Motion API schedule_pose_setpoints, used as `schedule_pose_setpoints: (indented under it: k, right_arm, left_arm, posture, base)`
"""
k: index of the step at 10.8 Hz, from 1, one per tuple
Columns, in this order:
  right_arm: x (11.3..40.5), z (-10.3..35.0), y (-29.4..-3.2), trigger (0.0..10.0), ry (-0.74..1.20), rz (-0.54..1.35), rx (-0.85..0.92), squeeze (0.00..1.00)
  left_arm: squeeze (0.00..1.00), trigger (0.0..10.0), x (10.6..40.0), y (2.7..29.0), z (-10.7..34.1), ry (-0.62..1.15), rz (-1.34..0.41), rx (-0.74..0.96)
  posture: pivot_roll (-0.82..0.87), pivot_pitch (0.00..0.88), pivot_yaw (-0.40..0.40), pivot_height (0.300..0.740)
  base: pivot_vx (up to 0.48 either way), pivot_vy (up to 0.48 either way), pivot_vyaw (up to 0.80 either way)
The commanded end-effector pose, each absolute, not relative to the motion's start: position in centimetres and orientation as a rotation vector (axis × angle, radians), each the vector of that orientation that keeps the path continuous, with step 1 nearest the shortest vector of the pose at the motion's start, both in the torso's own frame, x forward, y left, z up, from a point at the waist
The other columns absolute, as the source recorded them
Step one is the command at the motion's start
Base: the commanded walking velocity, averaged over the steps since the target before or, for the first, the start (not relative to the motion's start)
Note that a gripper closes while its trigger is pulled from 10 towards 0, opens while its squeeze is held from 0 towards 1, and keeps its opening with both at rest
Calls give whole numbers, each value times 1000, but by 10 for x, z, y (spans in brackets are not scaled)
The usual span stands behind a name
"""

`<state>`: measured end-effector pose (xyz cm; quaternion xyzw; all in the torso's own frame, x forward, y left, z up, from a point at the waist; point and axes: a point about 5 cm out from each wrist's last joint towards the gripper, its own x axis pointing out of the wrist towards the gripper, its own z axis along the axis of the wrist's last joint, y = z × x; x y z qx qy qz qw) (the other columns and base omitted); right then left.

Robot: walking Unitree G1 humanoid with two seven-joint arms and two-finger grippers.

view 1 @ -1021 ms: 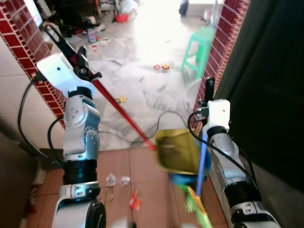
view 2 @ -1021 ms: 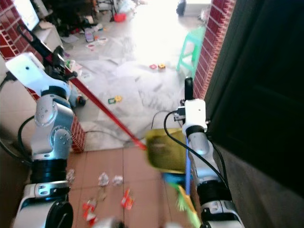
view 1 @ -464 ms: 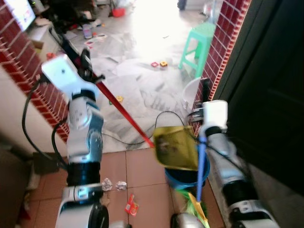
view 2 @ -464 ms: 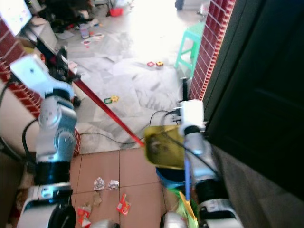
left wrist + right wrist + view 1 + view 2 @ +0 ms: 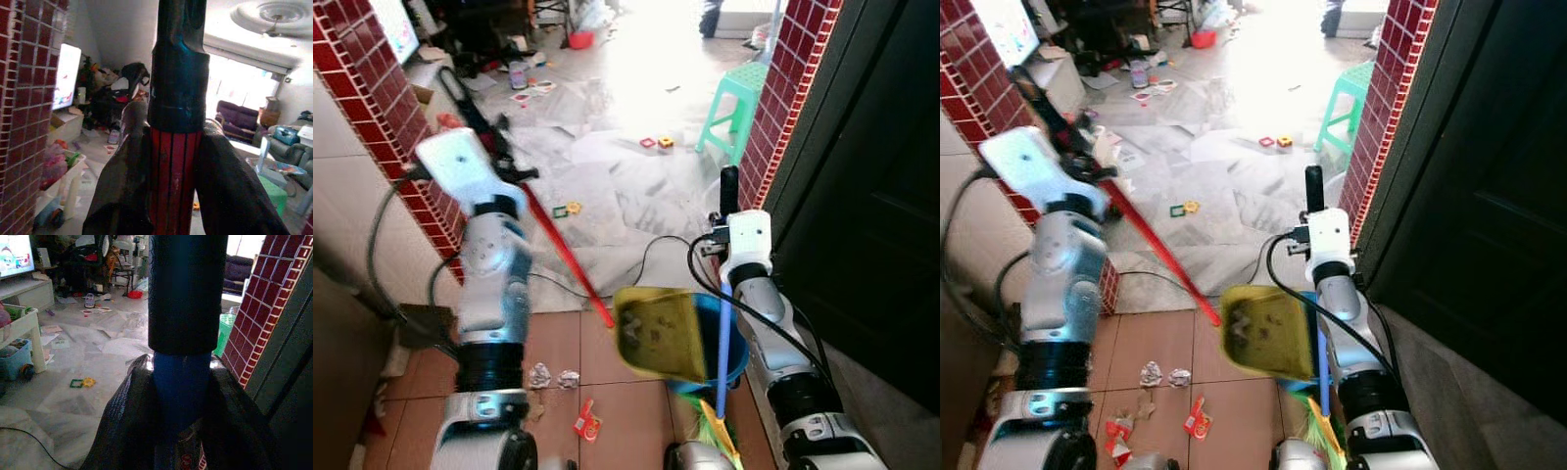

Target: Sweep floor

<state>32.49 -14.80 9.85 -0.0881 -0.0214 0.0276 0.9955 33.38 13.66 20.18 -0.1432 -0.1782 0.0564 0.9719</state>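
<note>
My left gripper [image 5: 173, 161] is shut on a long red handle [image 5: 563, 259], raised beside the brick wall. The handle slants down to a yellow dustpan [image 5: 658, 333], which hangs tilted over the rim of a blue bucket [image 5: 736, 354]. My right gripper [image 5: 178, 396] is shut on the blue broom handle [image 5: 724, 328], just below its black grip [image 5: 728, 186]. The broom stands nearly upright beside the bucket, with its green bristles [image 5: 718, 434] on the floor. Crumpled foil bits [image 5: 540, 374] and a red wrapper [image 5: 586, 423] lie on the brown tiles near my left side.
Red brick walls [image 5: 372, 98] and a brick pillar [image 5: 783, 88] frame the doorway. A dark door [image 5: 871, 196] stands close on the right. Beyond are a green stool [image 5: 739, 93], a black cable [image 5: 651, 250], small toys [image 5: 656, 143] and clutter on the pale floor.
The whole view has shifted as the camera moved. The dustpan now hangs lower and a little further left of the broom handle, and the blue bucket shows more. Both grips are unchanged.
</note>
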Motion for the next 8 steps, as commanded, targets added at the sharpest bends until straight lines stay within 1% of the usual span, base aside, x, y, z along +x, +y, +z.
schedule_pose_setpoints:
  k: [1, 3, 5, 7, 8]
  right_arm:
    - [327, 105, -147, 10000, -76, 51, -177, 0]
    - [327, 105, -149, 10000, -77, 47, -179, 0]
    - [326, 105, -151, 10000, -77, 39, -185, 0]
    - [323, 104, -158, 10000, -75, 20, -191, 0]
    - [323, 104, -159, 10000, -76, 17, -193, 0]
  left_arm:
    - [0, 10000, 333, 130, 211, -419, 87, -276]
    - [0, 10000, 338, 119, 218, -458, 58, -243]
    - [0, 10000, 345, 106, 234, -532, 38, -196]
    - [0, 10000, 349, 90, 238, -536, -20, -221]
    - [0, 10000, 348, 88, 235, -532, -29, -221]
  posture:
    - [-126, 0, 60, 740]
    - [-131, 0, 60, 740]
    - [-139, 0, 63, 740]
    - [-152, 0, 71, 740]
    - [-154, 0, 74, 740]
  base:
    - [0, 0, 0]
    - [0, 0, 0]
    - [0, 0, 0]
    - [0, 0, -800]
    - [0, 0, -800]
